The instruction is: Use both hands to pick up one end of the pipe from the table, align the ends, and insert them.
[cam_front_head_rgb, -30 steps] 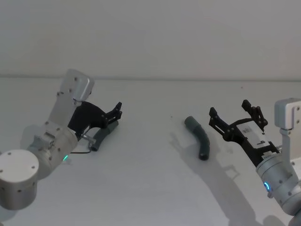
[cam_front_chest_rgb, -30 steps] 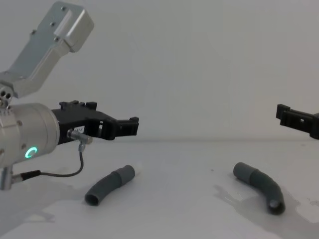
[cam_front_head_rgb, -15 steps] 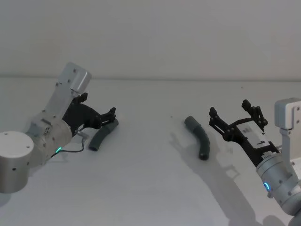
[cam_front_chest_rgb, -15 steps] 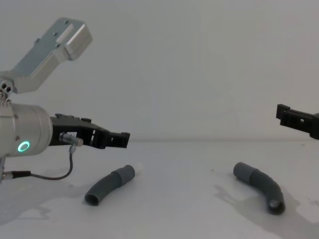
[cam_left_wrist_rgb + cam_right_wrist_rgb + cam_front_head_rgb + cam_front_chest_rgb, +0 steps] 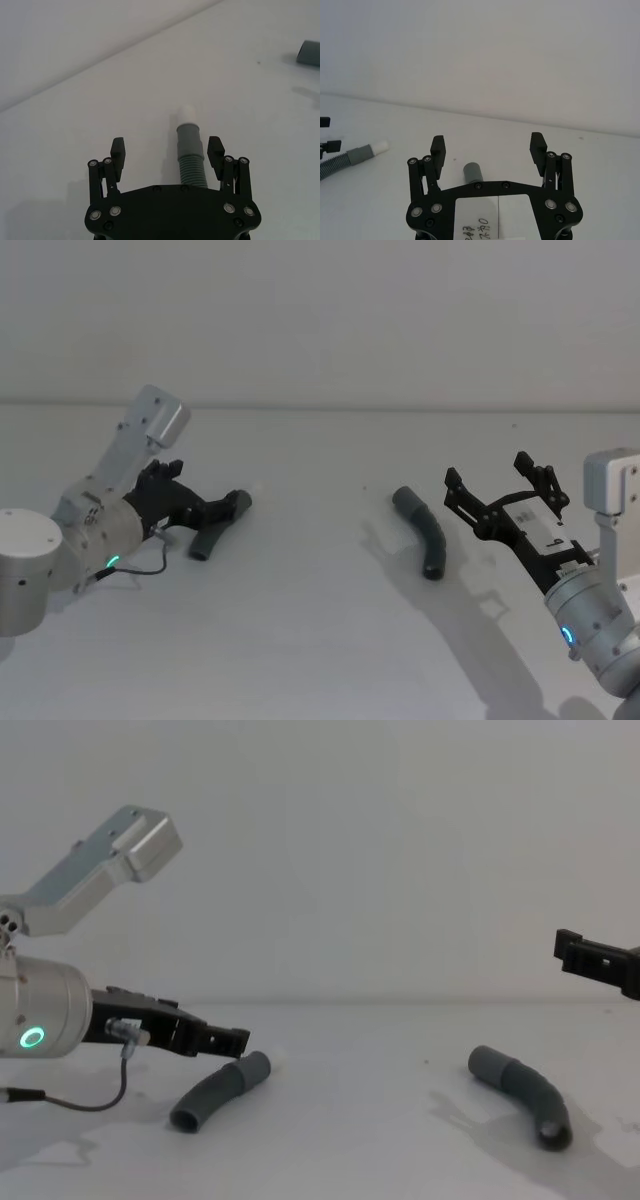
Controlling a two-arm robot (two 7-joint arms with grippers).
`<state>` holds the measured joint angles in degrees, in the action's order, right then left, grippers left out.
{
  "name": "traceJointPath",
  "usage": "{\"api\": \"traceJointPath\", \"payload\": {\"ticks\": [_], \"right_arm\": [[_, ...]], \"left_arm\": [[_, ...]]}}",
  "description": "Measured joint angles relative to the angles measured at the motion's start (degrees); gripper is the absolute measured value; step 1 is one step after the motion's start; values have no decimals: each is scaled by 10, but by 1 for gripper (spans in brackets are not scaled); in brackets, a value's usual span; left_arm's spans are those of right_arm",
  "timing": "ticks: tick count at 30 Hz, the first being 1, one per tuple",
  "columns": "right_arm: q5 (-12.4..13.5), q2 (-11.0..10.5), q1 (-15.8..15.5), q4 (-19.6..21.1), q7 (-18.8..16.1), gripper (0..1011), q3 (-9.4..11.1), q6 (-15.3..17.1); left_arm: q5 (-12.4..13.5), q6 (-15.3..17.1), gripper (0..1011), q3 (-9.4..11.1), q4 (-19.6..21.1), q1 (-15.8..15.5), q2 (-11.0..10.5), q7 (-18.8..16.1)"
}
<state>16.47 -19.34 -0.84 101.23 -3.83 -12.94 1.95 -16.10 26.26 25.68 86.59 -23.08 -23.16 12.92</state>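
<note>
Two arms over one plain matte white table, with a bare pale wall behind it. The left black jawed gripper on its silver wrist with a green glowing ring sits low near the table. Its jaws are spread wide either side of the left curved dark grey pipe piece, not closed on it (contact cannot be told). The gripper body covers part of that piece in the head view. A thin dark cable loops from the wrist back to the arm.

The right black jawed gripper hangs above the table with jaws wide apart and nothing between them. It is near the right curved dark grey pipe piece but apart from it. Both pieces lie flat on the table, well apart.

The left piece's narrow white tip points beyond the left fingertips. The right piece's plain grey cuff shows past the right gripper body, which hides the rest.
</note>
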Motion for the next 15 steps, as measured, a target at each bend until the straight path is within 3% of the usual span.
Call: {"api": "traceJointPath", "payload": {"ticks": [15], "right_arm": [[0, 0, 0, 0, 0, 1002, 0, 0]], "left_arm": [[4, 8, 1001, 9, -31, -22, -4, 38]]}}
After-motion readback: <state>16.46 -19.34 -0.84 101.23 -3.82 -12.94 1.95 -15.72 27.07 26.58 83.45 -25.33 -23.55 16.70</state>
